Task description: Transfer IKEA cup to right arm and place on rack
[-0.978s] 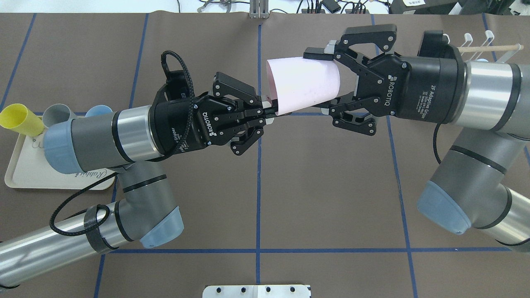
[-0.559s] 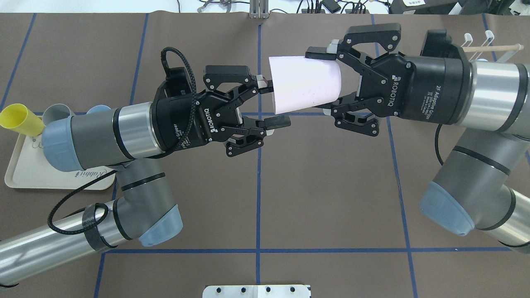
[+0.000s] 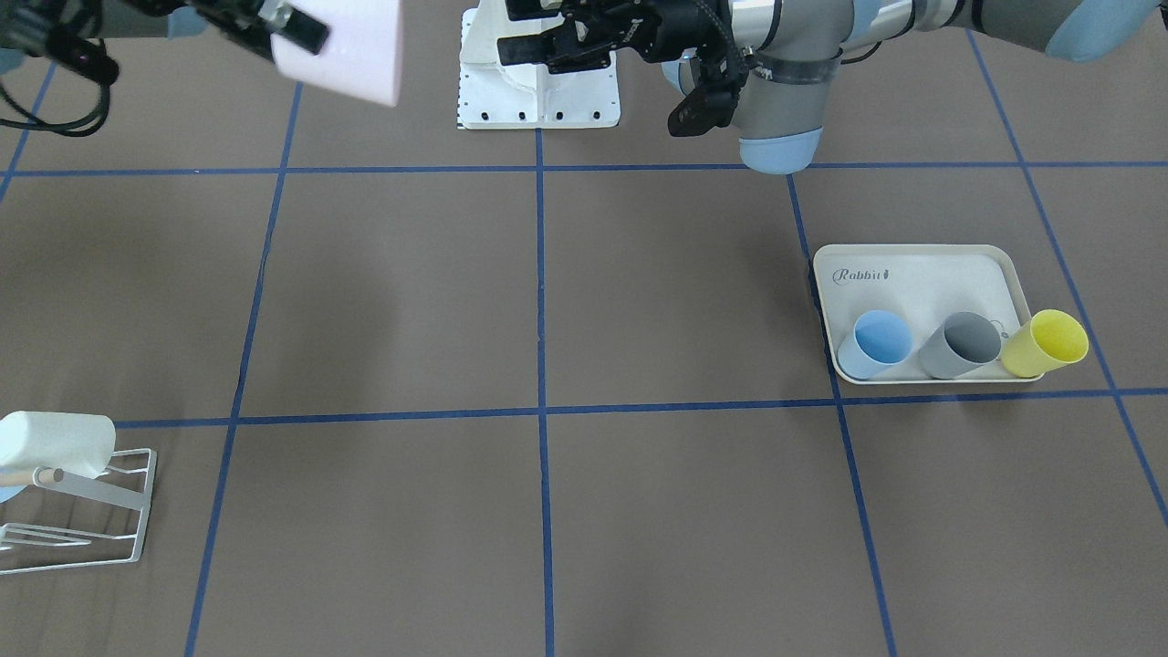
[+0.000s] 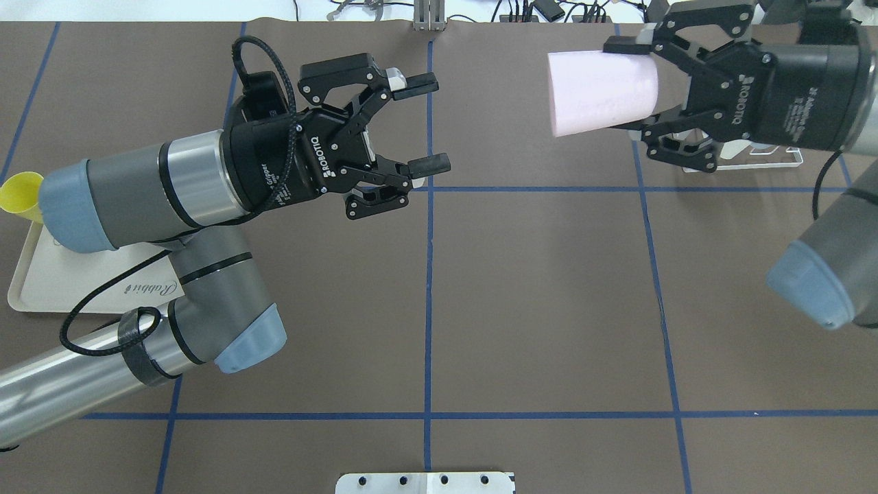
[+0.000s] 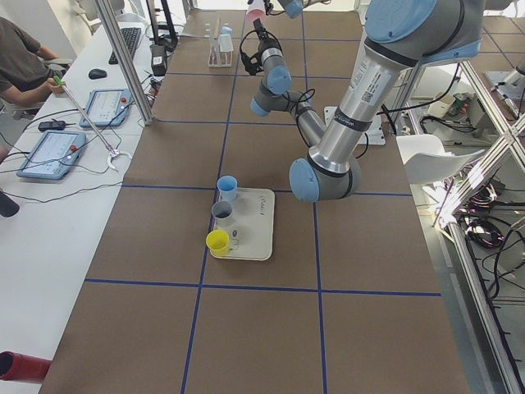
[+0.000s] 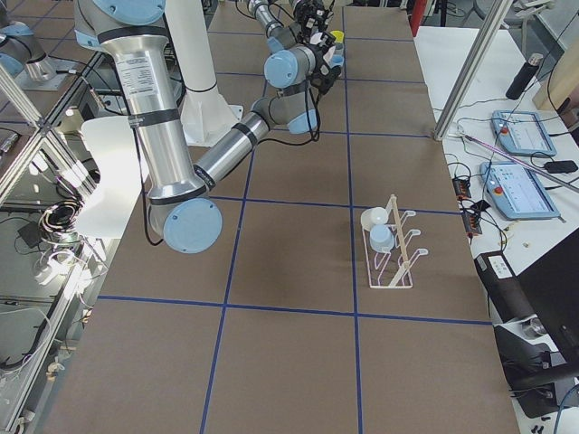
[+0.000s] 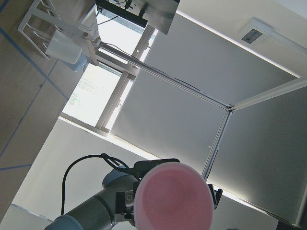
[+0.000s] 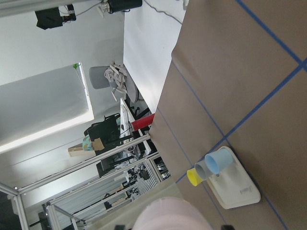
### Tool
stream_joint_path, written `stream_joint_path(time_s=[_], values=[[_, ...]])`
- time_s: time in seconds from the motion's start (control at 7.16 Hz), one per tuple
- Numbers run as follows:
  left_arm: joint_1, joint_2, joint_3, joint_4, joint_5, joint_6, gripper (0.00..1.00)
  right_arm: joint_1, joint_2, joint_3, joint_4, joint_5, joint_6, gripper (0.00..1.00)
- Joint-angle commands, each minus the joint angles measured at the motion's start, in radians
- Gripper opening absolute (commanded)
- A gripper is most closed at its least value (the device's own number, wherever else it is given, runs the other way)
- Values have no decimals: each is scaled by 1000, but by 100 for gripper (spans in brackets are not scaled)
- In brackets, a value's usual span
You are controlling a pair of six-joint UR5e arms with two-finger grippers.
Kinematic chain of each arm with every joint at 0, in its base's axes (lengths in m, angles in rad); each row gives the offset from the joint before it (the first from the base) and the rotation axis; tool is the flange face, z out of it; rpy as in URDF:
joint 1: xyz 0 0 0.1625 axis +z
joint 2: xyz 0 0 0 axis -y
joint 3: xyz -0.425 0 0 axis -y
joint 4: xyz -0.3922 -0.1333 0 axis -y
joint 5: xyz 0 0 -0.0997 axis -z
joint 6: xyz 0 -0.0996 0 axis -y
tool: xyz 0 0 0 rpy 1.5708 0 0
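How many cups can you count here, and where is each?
6. One pink cup in the right hand; blue cup, grey cup and yellow cup on the tray; a white cup and a pale blue cup on the rack. Others may be hidden.

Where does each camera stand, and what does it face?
Front-facing: across the table, facing the robot, steeply down; left arm and pink cup at top.
Overhead: behind the robot, looking forward, down; both arms, right arm holding the cup.
Exterior left: table's end, looking along it; left arm near.
Exterior right: opposite end; right arm near.
Left wrist: looks into the cup's mouth.
Right wrist: looks past the cup toward tray.
Shared: cup in both wrist views.
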Motion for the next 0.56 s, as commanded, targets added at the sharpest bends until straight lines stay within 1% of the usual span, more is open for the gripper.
stream_joint_path(time_s=[0.0,0.28,0.42], values=[[-26,8,28,13,0,40,84,218,-49,-96,-202,202,-343,0],[-31,11,45,18,0,84,84,272,-131,-170,-373,204,-804,0],[-37,9,61,41,0,126,84,312,-142,-195,-483,203,-1025,0]])
